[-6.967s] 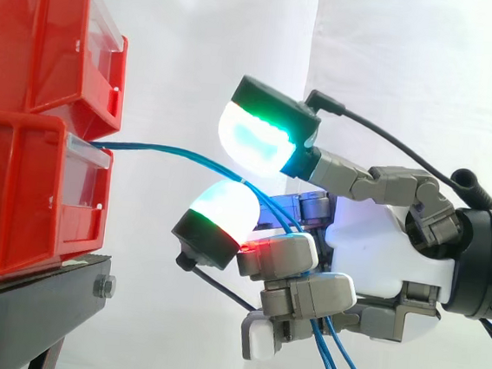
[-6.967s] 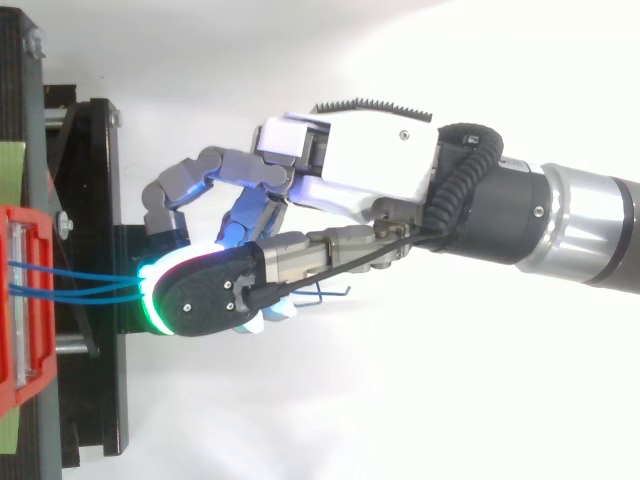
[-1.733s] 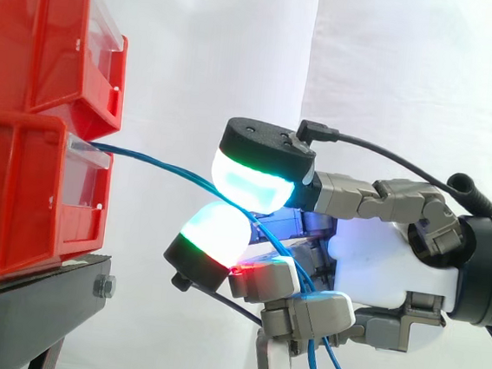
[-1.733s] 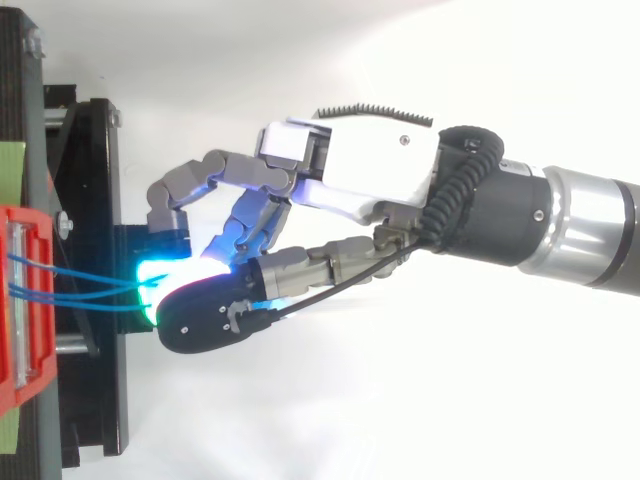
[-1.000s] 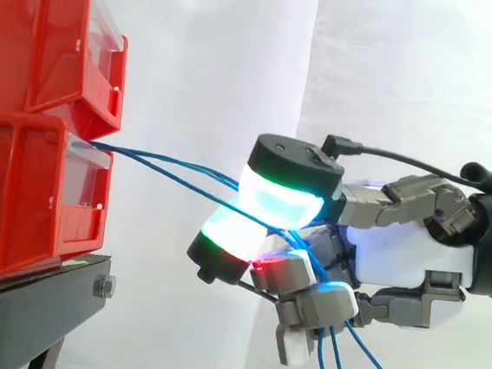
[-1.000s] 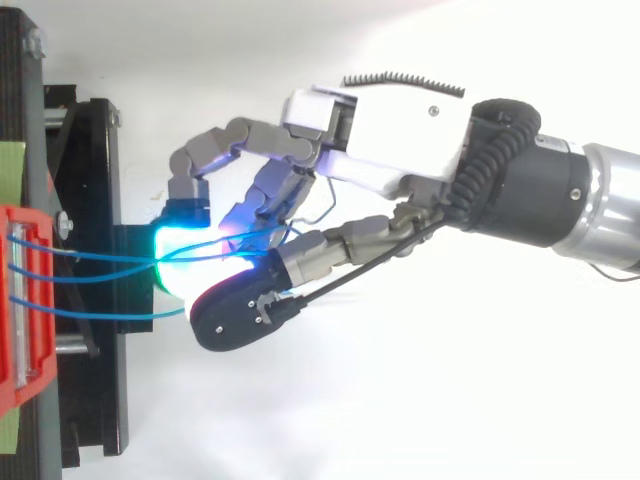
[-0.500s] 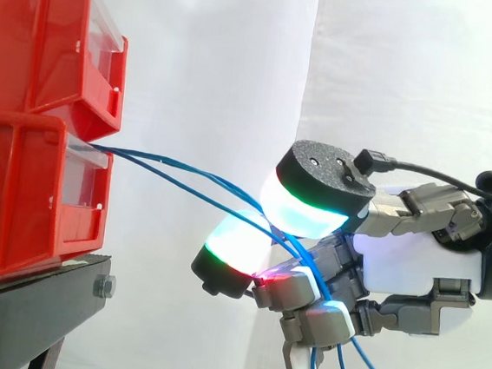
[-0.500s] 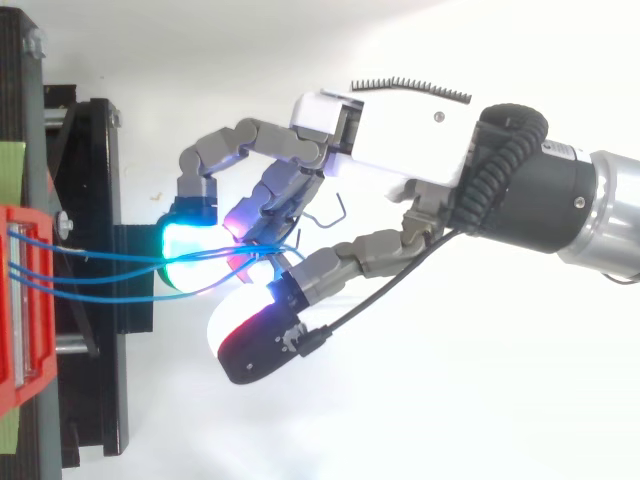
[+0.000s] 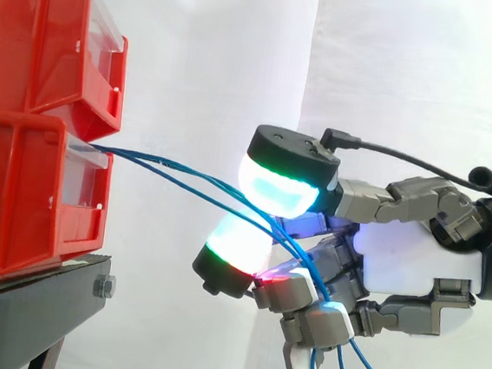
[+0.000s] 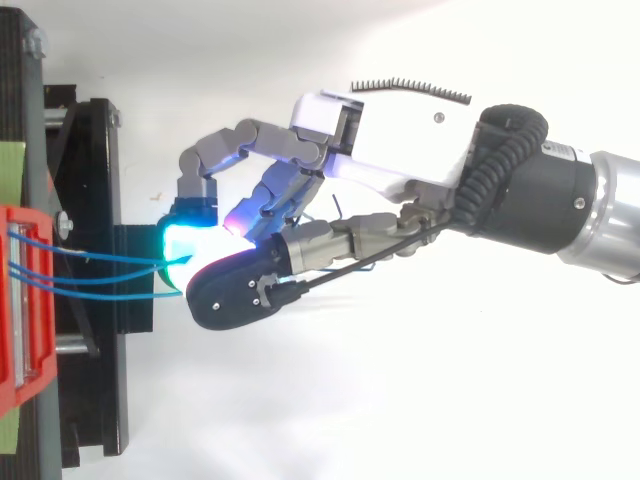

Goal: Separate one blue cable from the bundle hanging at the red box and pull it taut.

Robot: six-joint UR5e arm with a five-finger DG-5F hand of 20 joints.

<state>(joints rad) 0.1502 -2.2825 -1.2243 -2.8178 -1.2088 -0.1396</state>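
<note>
**Thumb back down over the cables, none yet singled out**

Earlier the thumb was swung wide of the fingers. Now its green-glowing pad sits level above a cyan-and-green fingertip pad, and the blue cables pass through the narrow gap between the two. The hand has also shifted slightly away from the bins. Its lower fingers are curled round the same strands, so the hand is closed about the cables rather than open.

The cables leave the front of the lower red bin, which sits on the black stand, and slope down to the hand in gently bowed lines. They look drawn out but probably not fully taut. The thumb's return reads as a fresh try at a pinch. More than one strand seems to be caught, so the separation is likely not done.

From above, the dark back of the thumb covers the spot where the strands meet the fingers. It is therefore unclear which strand is pinched and whether the pads truly clamp it. Below the hand the loose ends run off the lower edge of the side view. Where the cables are anchored in the bin is also hard to make out.
</note>
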